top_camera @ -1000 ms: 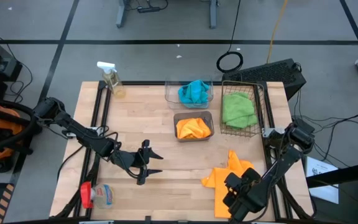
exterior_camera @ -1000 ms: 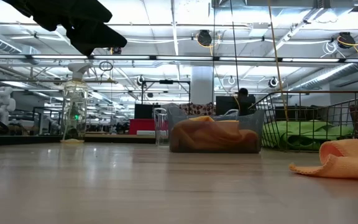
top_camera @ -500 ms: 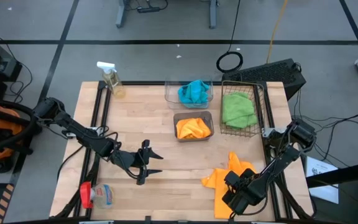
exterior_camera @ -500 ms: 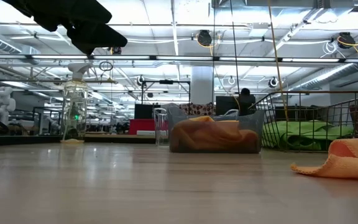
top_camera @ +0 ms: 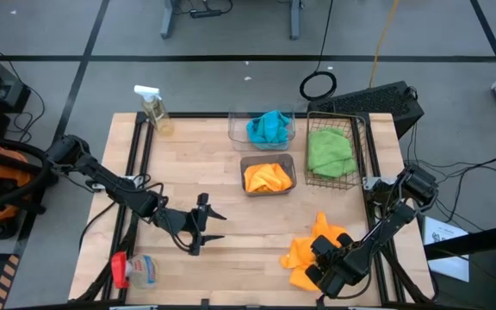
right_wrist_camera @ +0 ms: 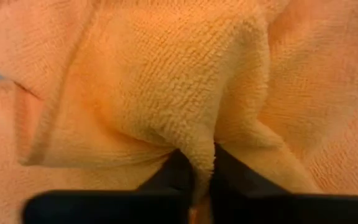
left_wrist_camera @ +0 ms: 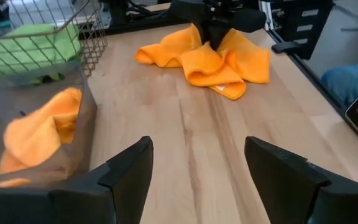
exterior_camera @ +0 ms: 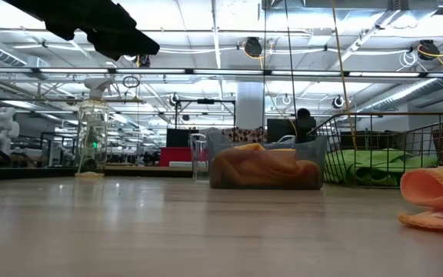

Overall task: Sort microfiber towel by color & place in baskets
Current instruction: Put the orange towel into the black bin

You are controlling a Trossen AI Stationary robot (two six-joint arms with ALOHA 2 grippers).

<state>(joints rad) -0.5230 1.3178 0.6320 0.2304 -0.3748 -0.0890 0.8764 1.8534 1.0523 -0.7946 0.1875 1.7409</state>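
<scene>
An orange-yellow towel (top_camera: pixel 317 245) lies bunched on the table at the near right; it also shows in the low view (exterior_camera: pixel 437 201) and the left wrist view (left_wrist_camera: pixel 207 59). My right gripper (top_camera: pixel 324 261) is shut on it. My left gripper (top_camera: pixel 210 226) hovers open and empty over the near left-middle of the table (left_wrist_camera: pixel 197 174). The clear tub (top_camera: pixel 270 127) holds blue towels. The smoky grey tub (top_camera: pixel 268 176) holds an orange towel. The wire-mesh basket (top_camera: pixel 332 151) holds green towels. My right gripper pinches a raised fold (right_wrist_camera: pixel 202 158) of the orange towel between its two fingers, several layers together. The fingers come from above, slanting in from the table's near right. The pinched part is drawn up into a ridge, and the towel's lower edge (exterior_camera: pixel 429 221) rests on the table.
A clear spray bottle (top_camera: pixel 155 110) stands at the far left corner. A small clear bottle with a red cap (top_camera: pixel 133 269) lies at the near left. A dark block (top_camera: pixel 387 102) sits behind the wire basket. Bare wood lies between the two grippers.
My right gripper has moved down onto the orange towel and closed on it. The towel's flat near part has been gathered into a tighter bunch. In the low view its edge has pulled back to the right and its upper part has risen.
</scene>
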